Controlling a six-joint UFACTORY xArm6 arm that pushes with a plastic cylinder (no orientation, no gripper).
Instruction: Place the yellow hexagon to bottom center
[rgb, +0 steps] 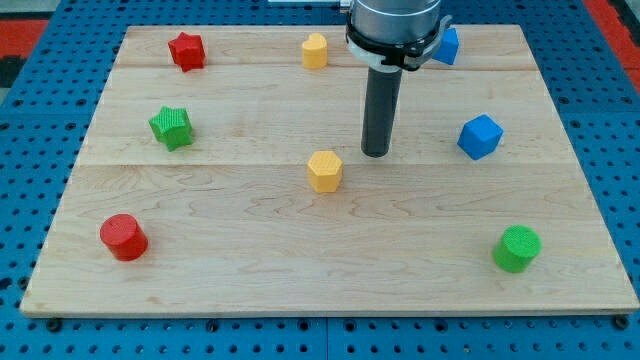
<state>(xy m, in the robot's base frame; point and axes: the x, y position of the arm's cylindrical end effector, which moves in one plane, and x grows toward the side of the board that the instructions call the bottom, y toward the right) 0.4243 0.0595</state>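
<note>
The yellow hexagon (325, 171) lies near the middle of the wooden board (330, 270). My tip (376, 153) stands just to its upper right, a small gap away, not touching it. A second yellow block (315, 50) sits near the board's top edge, left of my rod.
A red star-shaped block (187, 51) is at the top left, a green star (172, 127) at the left, a red cylinder (124, 237) at the bottom left. A blue block (448, 46) sits partly behind my arm, a blue cube (480, 136) at the right, a green cylinder (517, 248) at the bottom right.
</note>
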